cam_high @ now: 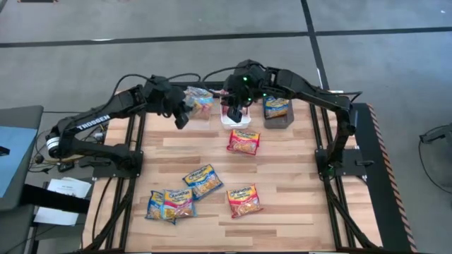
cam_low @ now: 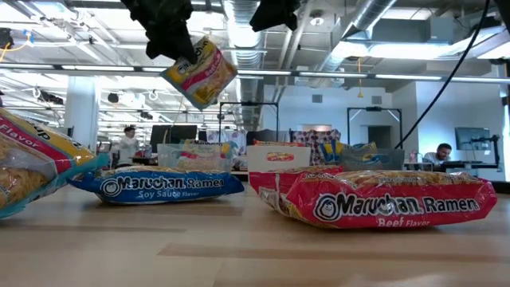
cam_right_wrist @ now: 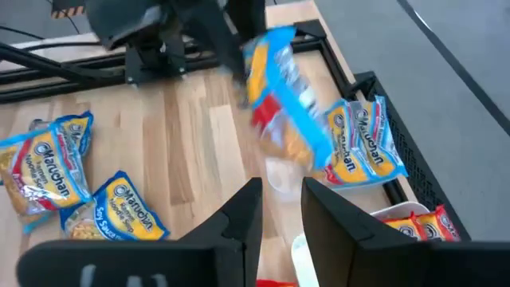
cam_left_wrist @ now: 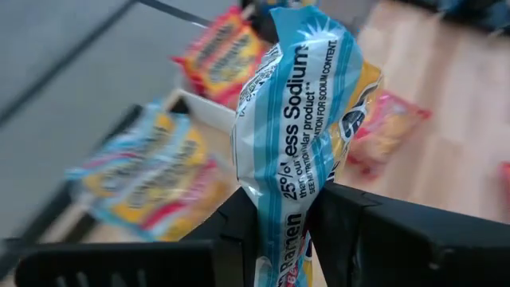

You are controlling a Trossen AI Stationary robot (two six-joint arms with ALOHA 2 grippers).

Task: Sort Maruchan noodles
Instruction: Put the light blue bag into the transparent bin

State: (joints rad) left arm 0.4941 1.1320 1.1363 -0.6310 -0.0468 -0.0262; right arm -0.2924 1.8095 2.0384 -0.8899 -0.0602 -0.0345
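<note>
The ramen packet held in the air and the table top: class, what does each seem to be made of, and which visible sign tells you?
Light-blue and yellow crinkly ramen packet: thin glossy plastic film, judging by creases and sheen. Pale wooden plank table top: probably sealed wood, showing grain, seams and slight shine.

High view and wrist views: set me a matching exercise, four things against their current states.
Things:
1. left gripper
2. right gripper
3. red packet
4. grey bin

States:
a. lying flat on the table
b. clamped on a light-blue packet
c. has a yellow packet inside
d. open and empty

Pairs: 1-b, 2-d, 3-a, 4-c
</note>
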